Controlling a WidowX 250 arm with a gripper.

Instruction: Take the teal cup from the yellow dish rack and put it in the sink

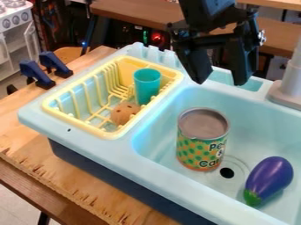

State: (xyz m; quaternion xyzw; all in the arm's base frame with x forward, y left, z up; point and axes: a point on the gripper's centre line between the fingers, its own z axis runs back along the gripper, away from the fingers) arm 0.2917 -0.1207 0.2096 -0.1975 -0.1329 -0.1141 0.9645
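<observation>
The black gripper point(220, 81) hangs over the back of the light blue sink point(164, 127), its two fingers spread apart with nothing between them. Below it, a tin can point(201, 147) with a green and orange label stands upright in the basin. A purple toy eggplant point(270, 179) with a green end lies to the can's right, near the dark drain hole. Left of the basin, a yellow dish rack point(73, 122) holds a teal cup point(146, 85) and a round brown item point(123, 113) in front of the cup.
A grey faucet post point(290, 81) rises at the right edge. Two dark blue clamps point(38, 74) are at the wooden table's point(76, 176) back left. The sink unit's raised rim surrounds the basin.
</observation>
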